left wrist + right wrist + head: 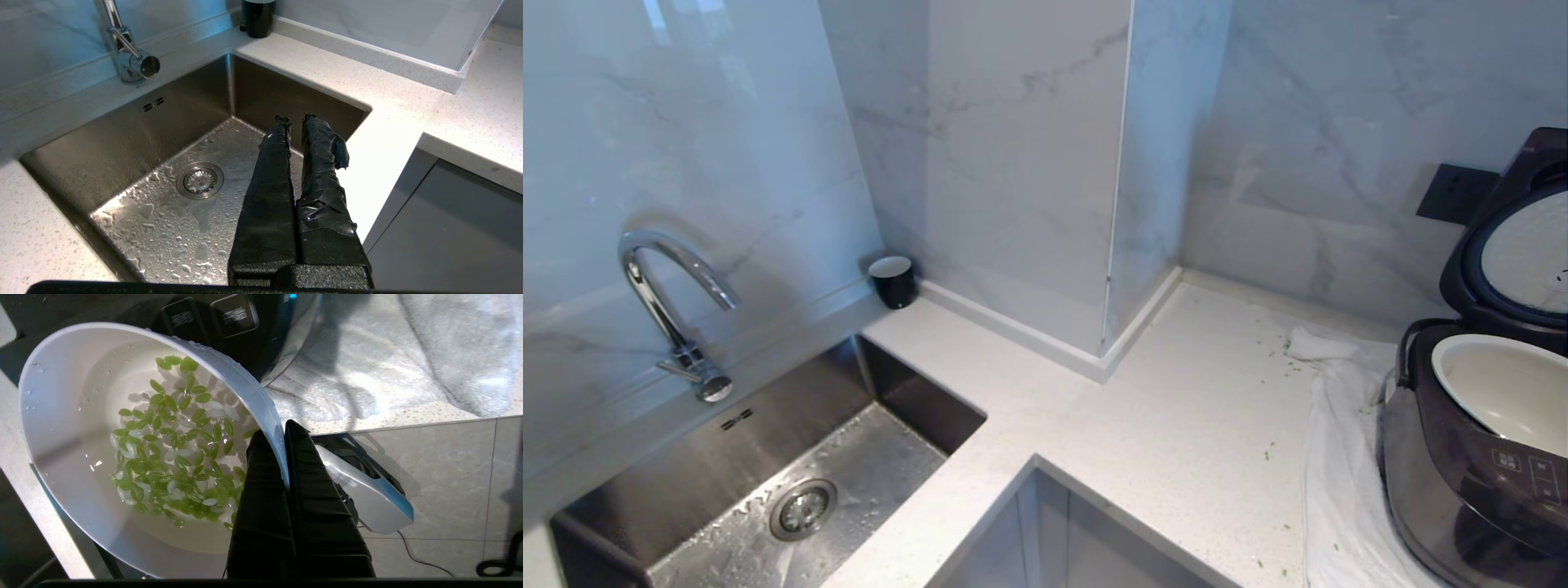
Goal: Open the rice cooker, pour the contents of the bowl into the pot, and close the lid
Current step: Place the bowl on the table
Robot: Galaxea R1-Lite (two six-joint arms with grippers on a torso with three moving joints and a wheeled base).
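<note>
The rice cooker (1462, 457) stands at the right edge of the head view on a white towel. Its lid (1515, 245) is raised, with the pale dimpled plate facing out. The cream pot (1494, 384) sits bare inside it. In the right wrist view my right gripper (278, 433) is shut on the rim of the bowl (61, 396), one finger inside and one outside. The contents (171, 449), green bits with whitish grains in a little water, lie pooled in the bowl. The bowl hangs close before the cooker's button panel (212, 318). My left gripper (295, 119) is parked shut above the sink.
A steel sink (686, 457) with a wet floor and a curved tap (662, 286) fills the left. A black cup (893, 280) stands in the back corner. The towel (1339, 490) lies under the cooker, with green bits (1270, 452) strewn on the counter. The robot's base (367, 490) shows over the tiled floor.
</note>
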